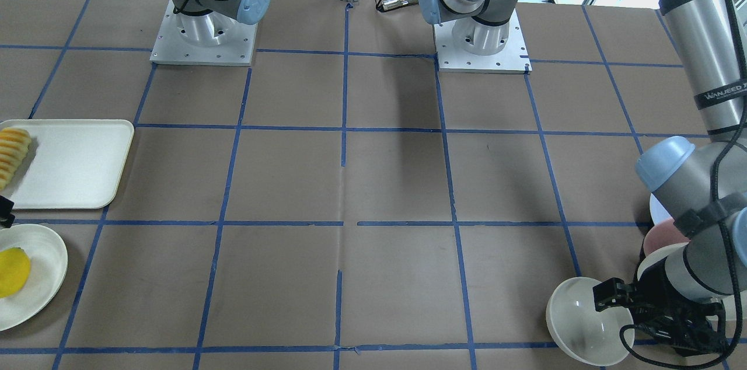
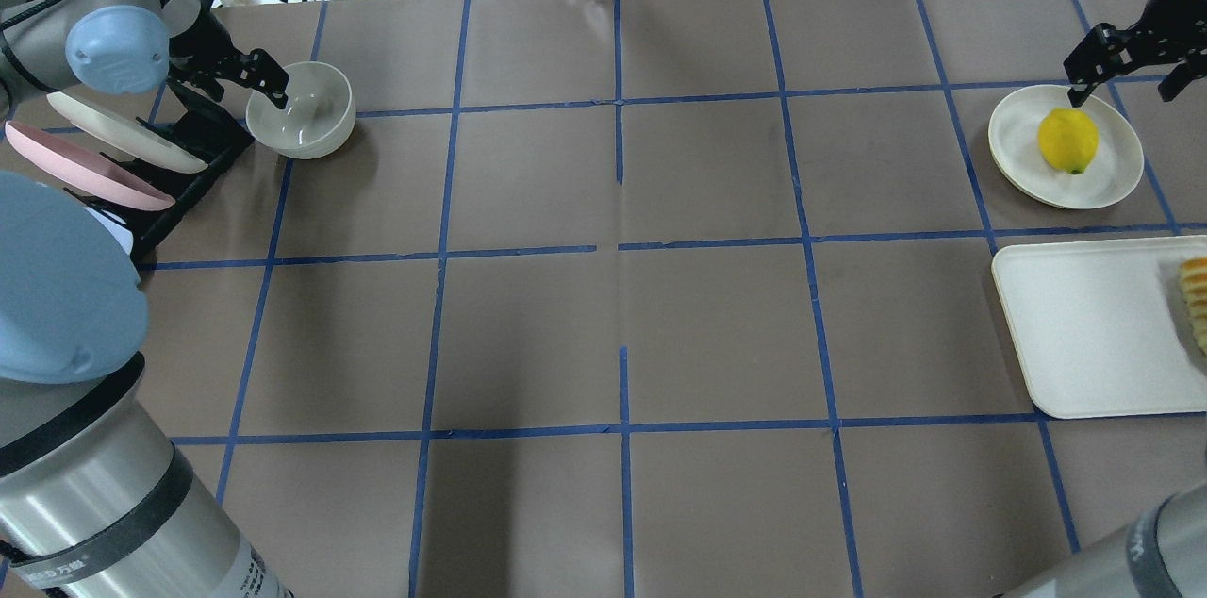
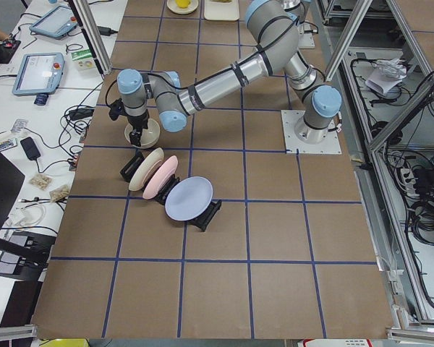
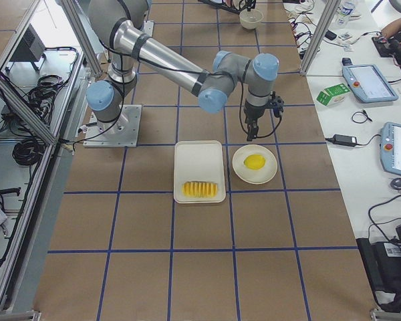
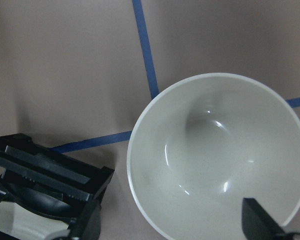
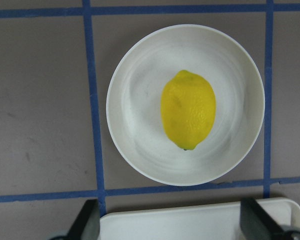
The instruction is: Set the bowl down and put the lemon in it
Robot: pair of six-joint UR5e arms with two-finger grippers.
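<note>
The cream-white bowl (image 2: 304,115) stands upright on the table next to the dish rack (image 2: 203,141), and fills the left wrist view (image 5: 215,155). My left gripper (image 2: 234,81) is open over the bowl's rim, both fingers still above the bowl, one over its inside and the other beyond the rim. The yellow lemon (image 2: 1068,141) lies on a small cream plate (image 2: 1117,181) at the far right, and is centred in the right wrist view (image 6: 188,110). My right gripper (image 2: 1122,74) is open and empty, hovering above the plate's far edge.
The rack holds a cream plate (image 2: 113,136), a pink plate (image 2: 85,169) and a pale blue plate (image 3: 188,199). A cream tray (image 2: 1084,334) with sliced ridged yellow food (image 2: 1196,296) lies beside the lemon's plate. Blue tape lines grid the brown table.
</note>
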